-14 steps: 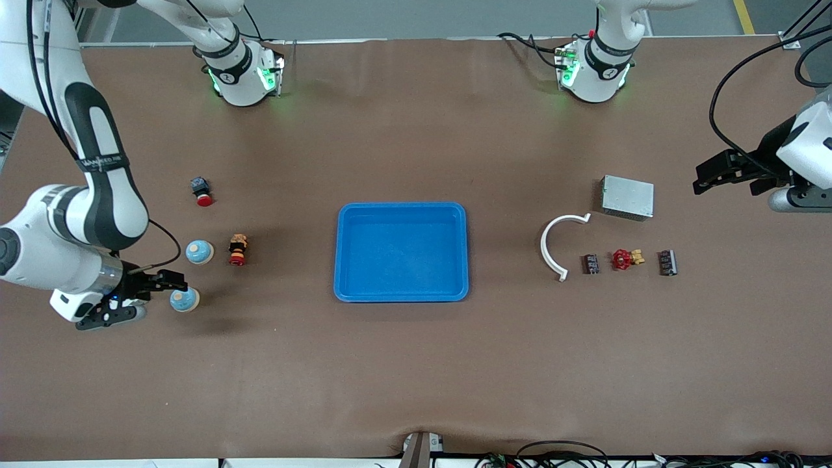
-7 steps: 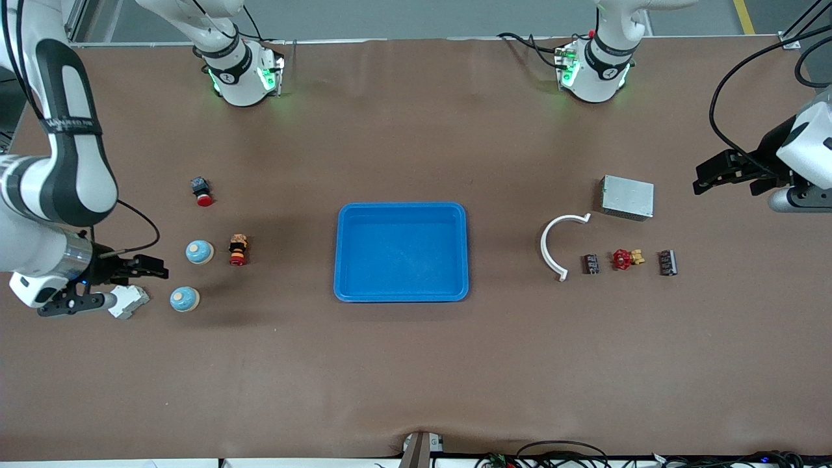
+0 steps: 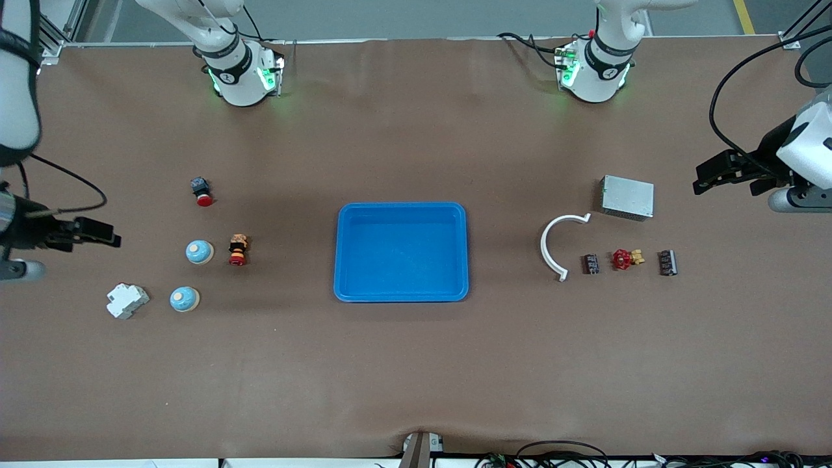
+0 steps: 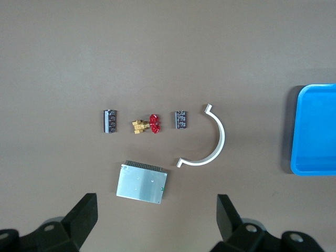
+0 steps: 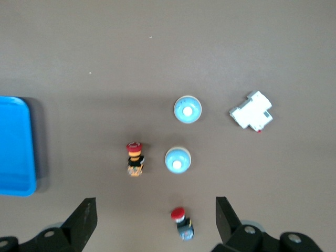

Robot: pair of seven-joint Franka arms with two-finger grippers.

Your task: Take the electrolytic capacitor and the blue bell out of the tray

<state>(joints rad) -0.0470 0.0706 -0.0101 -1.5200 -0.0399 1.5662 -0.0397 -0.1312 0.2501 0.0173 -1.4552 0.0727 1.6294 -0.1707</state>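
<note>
A brown mat covered the table (image 3: 416, 364), and a shallow blue plastic tray (image 3: 401, 294) sat at its middle, holding nothing. Toward the right arm's end from the tray lay two pale blue dome-shaped bells: one bell (image 3: 199, 252) (image 5: 178, 160) about level with the tray's middle, the other bell (image 3: 184, 299) (image 5: 187, 110) nearer the front camera. A small figure with a red cap and orange-black body (image 3: 238, 250) (image 5: 135, 158) lay just beside the first bell on its tray side. Another small figure with a red cap and blue-black body (image 3: 202, 191) (image 5: 181, 221) sat farther from the camera than the tray's rim. A white plastic breaker block (image 3: 127, 300) (image 5: 251, 111) rested farther from the tray than the second bell. Toward the left arm's end from the tray lay a white curved half-ring clip (image 3: 556, 244) (image 4: 209, 142), then a short dark capacitor (image 3: 591, 263) (image 4: 181, 119), a red-handled brass valve (image 3: 625, 259) (image 4: 146, 124) and a second dark capacitor (image 3: 667, 262) (image 4: 109, 121) in a row. A flat silver metal box (image 3: 627, 197) (image 4: 142, 182) sat farther from the camera than that row. The right gripper (image 3: 84, 231) (image 5: 155, 220) hung above the mat's edge well away from the tray, fingers wide apart and holding nothing. The left gripper (image 3: 718, 170) (image 4: 156, 218) hovered at the mat's other end past the silver box, fingers spread and gripping nothing
</note>
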